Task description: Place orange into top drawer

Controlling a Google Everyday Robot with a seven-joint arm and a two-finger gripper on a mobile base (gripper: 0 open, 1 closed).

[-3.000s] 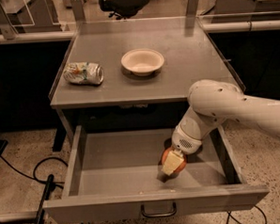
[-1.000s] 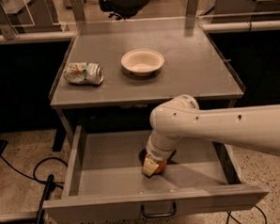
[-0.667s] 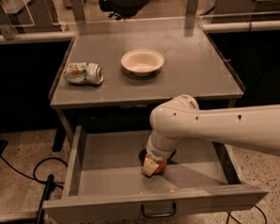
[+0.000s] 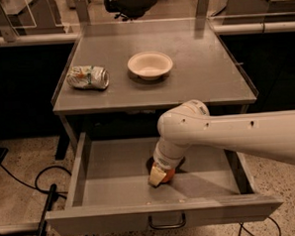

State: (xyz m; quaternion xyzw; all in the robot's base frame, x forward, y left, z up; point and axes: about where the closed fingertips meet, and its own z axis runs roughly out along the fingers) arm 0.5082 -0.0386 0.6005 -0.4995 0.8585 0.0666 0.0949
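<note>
Speckled terrazzo floor (image 4: 20, 156); grey metal table (image 4: 204, 72) at centre, black office chair (image 4: 131, 2) behind it.

Camera view:
- Gripper (image 4: 162, 176): down inside the top drawer (image 4: 116, 191), near the middle of the drawer floor. The fingers are opening around the orange (image 4: 169, 175), with one cream finger in front of the fruit. A dark shadow lies just under it; cannot tell whether the orange touches the drawer bottom.
- White arm (image 4: 237, 132) reaches in from the right, over the drawer's right wall.
- Counts: 1 orange, 1 white bowl (image 4: 150, 65), 1 crushed white-green can (image 4: 88, 77), 1 drawer.
- Drawer pulled fully out, dark handle (image 4: 167, 222) on the front panel; it contains the orange and the gripper only.
- Bowl upright on the tabletop, nothing visible in it. The can lies on its side to the bowl's left, apart from it
</note>
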